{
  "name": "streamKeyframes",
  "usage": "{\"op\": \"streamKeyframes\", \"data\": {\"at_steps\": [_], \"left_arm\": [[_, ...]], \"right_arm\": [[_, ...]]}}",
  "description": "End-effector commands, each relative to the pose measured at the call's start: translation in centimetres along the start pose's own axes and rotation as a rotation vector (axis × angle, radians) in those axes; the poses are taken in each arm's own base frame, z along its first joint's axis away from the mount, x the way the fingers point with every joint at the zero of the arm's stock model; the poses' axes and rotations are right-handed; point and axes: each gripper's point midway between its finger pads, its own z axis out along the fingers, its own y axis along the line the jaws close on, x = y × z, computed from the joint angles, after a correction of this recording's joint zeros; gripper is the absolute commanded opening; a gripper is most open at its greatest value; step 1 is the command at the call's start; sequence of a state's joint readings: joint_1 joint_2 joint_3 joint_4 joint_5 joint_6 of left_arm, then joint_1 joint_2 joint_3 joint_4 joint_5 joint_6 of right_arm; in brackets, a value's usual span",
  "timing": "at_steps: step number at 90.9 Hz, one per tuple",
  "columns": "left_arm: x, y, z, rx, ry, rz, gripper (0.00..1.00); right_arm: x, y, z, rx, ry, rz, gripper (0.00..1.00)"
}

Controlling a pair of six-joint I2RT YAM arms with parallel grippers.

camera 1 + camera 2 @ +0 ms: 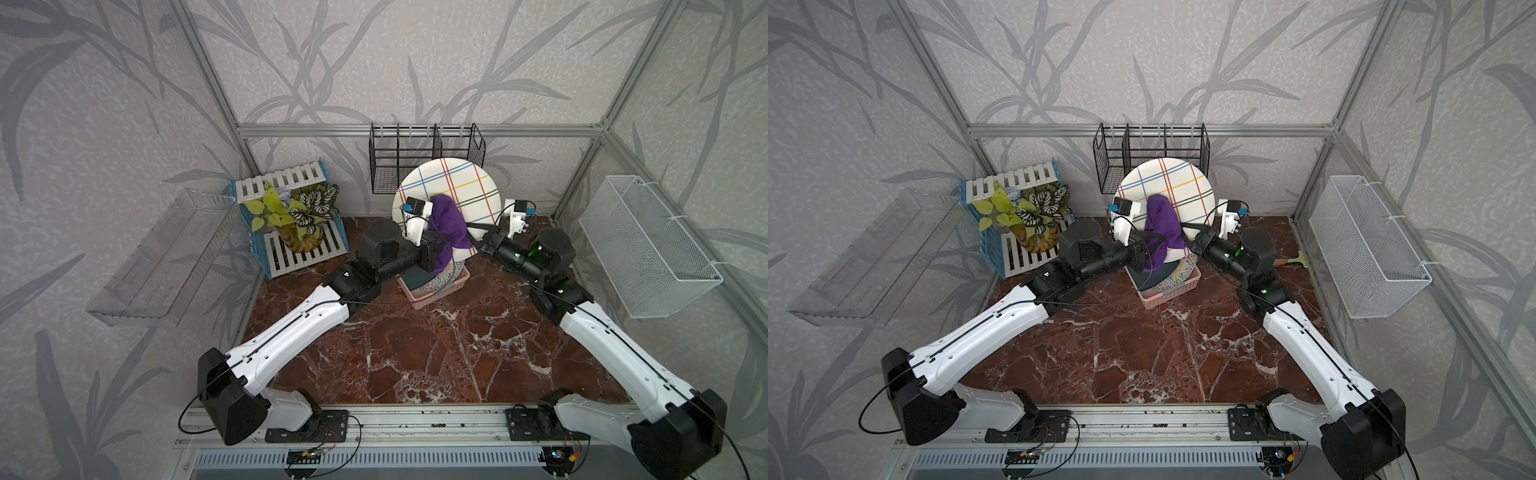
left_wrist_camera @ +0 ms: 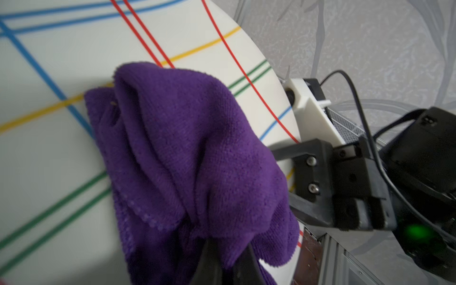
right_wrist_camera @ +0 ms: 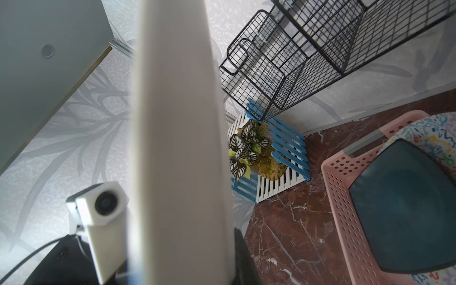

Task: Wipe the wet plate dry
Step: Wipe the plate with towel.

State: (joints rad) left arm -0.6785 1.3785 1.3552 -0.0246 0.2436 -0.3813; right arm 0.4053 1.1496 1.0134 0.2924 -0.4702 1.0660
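My left gripper (image 2: 228,261) is pinched tight on a bunch of the purple cloth (image 2: 185,148). The cloth rises out of the jaws in thick folds and lies pressed against the face of the plate (image 1: 453,183). My right gripper (image 1: 480,235) is clamped on the plate's rim, one finger on the front face and one behind it.

The plate is round and white, crossed by thin lines in blue, red, yellow and green. I cannot make out any drops on it. It stands nearly on edge in the air, face turned toward the front of the table, and the cloth covers the lower middle of that face. From my right wrist I see only its pale back and its edge.

The plate hangs between my two wrists, above the pink basket (image 1: 436,293). That basket sits on the marble tabletop (image 1: 415,353) and holds a dark square plate (image 3: 407,209) and a patterned plate (image 3: 431,133).

My left arm reaches forward from its base at the front edge, its wrist turned in toward the middle. My right arm mirrors it from the other side, its wrist folded inward to the rim.

Behind the plate a black wire rack (image 1: 419,162) hangs on the back wall, and a potted plant (image 1: 299,216) sits on a slatted stand in the far left corner.
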Motion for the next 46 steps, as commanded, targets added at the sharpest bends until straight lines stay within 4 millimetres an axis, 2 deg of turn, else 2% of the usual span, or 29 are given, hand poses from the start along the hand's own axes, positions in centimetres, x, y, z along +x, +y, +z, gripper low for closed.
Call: {"op": "streamKeyframes", "data": {"at_steps": [1,3,6,14,20,24,29,32,38,46], "left_arm": [[-1.6,10.1,-1.3,-0.293,-0.026,-0.104,0.00],[-2.3,10.4,-1.3,-0.300,-0.033,-0.083,0.00],[-3.0,9.6,-0.8,-0.259,-0.021,-0.053,0.00],[-2.2,4.6,1.8,-0.062,0.053,0.007,0.00],[-0.3,1.0,3.2,0.026,0.102,0.055,0.00],[0.4,-0.3,3.4,0.074,0.106,0.045,0.00],[-0.4,-0.5,2.5,0.117,0.064,-0.033,0.00],[-1.9,-0.4,1.4,0.150,-0.004,-0.080,0.00],[-5.1,1.1,-1.4,0.213,-0.131,-0.200,0.00],[-8.9,3.6,-5.6,0.300,-0.299,-0.378,0.00]], "right_arm": [[0.7,10.5,-3.4,-0.346,0.008,-0.149,0.00],[1.4,10.3,-3.4,-0.345,0.029,-0.155,0.00],[2.6,10.3,-3.3,-0.350,0.067,-0.165,0.00],[4.4,10.8,-3.0,-0.377,0.138,-0.183,0.00],[3.5,10.9,-3.0,-0.368,0.100,-0.186,0.00],[2.3,10.9,-3.2,-0.355,0.058,-0.189,0.00],[0.3,10.6,-3.7,-0.324,0.000,-0.176,0.00],[-1.0,10.2,-4.1,-0.303,-0.038,-0.160,0.00],[-3.5,9.2,-5.3,-0.282,-0.114,-0.114,0.00],[-6.4,9.0,-7.5,-0.323,-0.202,-0.073,0.00]]}}
